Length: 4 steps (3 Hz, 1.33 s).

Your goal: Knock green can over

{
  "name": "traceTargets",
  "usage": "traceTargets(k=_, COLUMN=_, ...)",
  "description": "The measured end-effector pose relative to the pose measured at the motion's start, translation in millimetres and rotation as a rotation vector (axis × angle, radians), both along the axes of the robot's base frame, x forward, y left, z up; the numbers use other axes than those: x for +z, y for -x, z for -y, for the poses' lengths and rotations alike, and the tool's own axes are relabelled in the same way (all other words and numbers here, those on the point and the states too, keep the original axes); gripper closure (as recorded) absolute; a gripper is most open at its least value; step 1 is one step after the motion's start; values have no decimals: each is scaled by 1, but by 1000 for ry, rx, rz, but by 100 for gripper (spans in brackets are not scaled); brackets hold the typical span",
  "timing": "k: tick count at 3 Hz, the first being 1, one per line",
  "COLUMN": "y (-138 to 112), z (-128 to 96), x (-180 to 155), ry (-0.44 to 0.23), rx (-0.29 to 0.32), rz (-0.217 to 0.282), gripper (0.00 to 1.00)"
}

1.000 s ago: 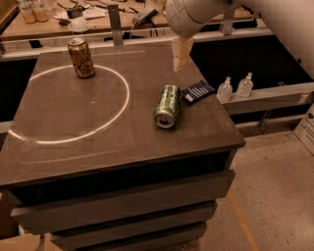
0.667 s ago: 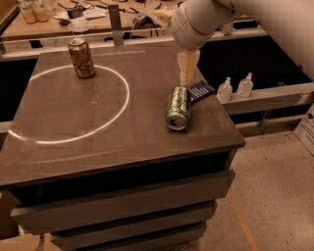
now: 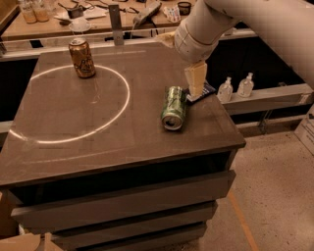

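The green can point(image 3: 173, 107) lies on its side on the right part of the dark table top point(image 3: 73, 147), its silver end facing the front. My gripper point(image 3: 196, 90) hangs just right of and behind the can, pale fingers pointing down, close to the can's far end. The bronze-brown can point(image 3: 82, 58) stands upright at the back left, on the rim of a white light ring.
A small dark blue packet point(image 3: 202, 92) lies under the gripper near the table's right edge. Two small clear bottles point(image 3: 235, 87) stand on a ledge to the right. A cluttered bench point(image 3: 98, 14) runs behind the table. Drawers sit below the top.
The gripper has come down and forward toward the lying green can. The can has shifted slightly on the table and still lies on its side.
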<state>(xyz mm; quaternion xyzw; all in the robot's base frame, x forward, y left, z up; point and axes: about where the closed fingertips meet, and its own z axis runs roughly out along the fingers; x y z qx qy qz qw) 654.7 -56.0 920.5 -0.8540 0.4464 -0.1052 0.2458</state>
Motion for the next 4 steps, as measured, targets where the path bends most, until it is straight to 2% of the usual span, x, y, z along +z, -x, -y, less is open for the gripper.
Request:
traceTargets(k=1, y=2, z=2, x=-2, ry=5, rx=-2, rz=-10, gripper=0)
traceTargets(k=2, y=6, z=16, x=3, ry=-29, rx=-84, rz=26, gripper=0)
traceTargets(k=3, y=15, z=42, x=21, ry=-13, rx=-227, rz=71, gripper=0)
traceTargets(k=4, y=10, z=53, x=25, ry=-4, rx=-311, rz=84, gripper=0)
